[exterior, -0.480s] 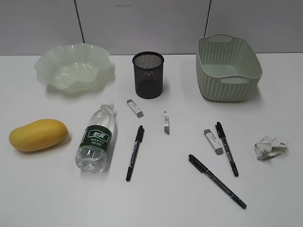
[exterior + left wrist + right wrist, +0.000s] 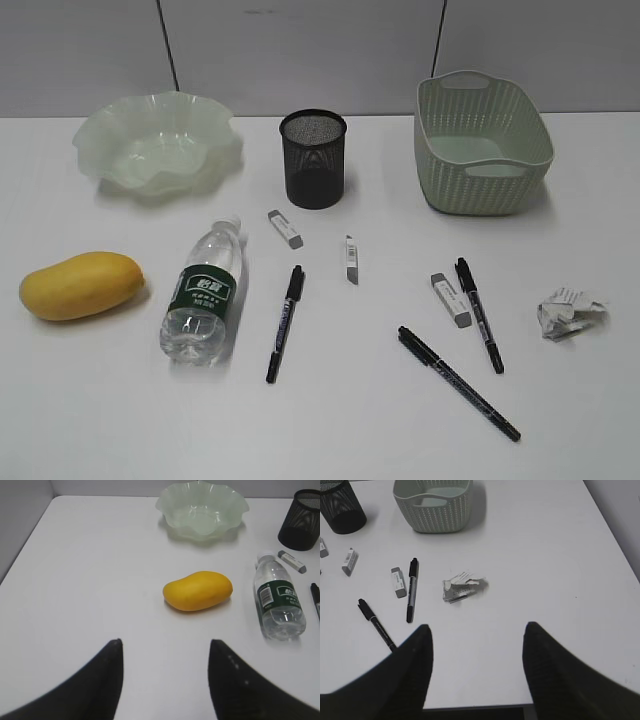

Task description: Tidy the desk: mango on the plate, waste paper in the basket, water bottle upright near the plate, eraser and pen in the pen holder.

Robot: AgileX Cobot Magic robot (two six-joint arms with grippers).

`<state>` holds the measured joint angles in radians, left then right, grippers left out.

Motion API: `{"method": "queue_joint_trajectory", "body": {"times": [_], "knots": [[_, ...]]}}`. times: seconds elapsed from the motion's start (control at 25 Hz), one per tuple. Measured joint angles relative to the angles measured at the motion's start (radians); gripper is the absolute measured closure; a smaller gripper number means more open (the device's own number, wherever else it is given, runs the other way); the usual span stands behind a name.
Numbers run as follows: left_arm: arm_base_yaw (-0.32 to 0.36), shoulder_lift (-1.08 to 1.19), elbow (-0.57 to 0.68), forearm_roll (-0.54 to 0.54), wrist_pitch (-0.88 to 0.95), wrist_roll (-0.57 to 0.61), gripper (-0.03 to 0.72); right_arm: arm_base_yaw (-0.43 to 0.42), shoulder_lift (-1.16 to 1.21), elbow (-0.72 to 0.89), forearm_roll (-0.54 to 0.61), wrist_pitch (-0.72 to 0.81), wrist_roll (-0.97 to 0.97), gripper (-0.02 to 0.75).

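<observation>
The mango (image 2: 80, 285) lies on the white desk (image 2: 330, 420) at the left, also in the left wrist view (image 2: 197, 590). The water bottle (image 2: 205, 292) lies on its side beside it. The ruffled green plate (image 2: 158, 142) is at the back left, the black pen holder (image 2: 313, 158) at the back middle, the green basket (image 2: 480, 142) at the back right. The waste paper (image 2: 570, 312) lies at the right, also in the right wrist view (image 2: 462, 587). Three erasers (image 2: 285, 228) (image 2: 350, 258) (image 2: 450, 298) and three pens (image 2: 285, 322) (image 2: 479, 314) (image 2: 458, 382) lie scattered. My left gripper (image 2: 165, 642) and right gripper (image 2: 476, 627) are open and empty.
A grey panelled wall stands behind the desk. The right wrist view shows the desk's near edge (image 2: 480, 706) below the jaws and its right edge (image 2: 612, 535). The left wrist view shows the desk's left edge (image 2: 27, 535).
</observation>
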<state>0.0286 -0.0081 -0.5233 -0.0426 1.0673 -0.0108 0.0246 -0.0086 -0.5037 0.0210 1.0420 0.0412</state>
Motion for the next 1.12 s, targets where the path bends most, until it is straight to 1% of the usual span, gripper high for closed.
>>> {"method": "queue_joint_trajectory", "body": {"times": [0.96, 1.12], "knots": [[0.0, 0.0, 0.0, 0.002, 0.0, 0.0, 0.277, 0.0, 0.0, 0.0, 0.0, 0.0, 0.0, 0.279], [0.0, 0.057, -0.002, 0.018, -0.001, 0.002, 0.279, 0.0, 0.0, 0.0, 0.0, 0.001, 0.0, 0.279]]}}
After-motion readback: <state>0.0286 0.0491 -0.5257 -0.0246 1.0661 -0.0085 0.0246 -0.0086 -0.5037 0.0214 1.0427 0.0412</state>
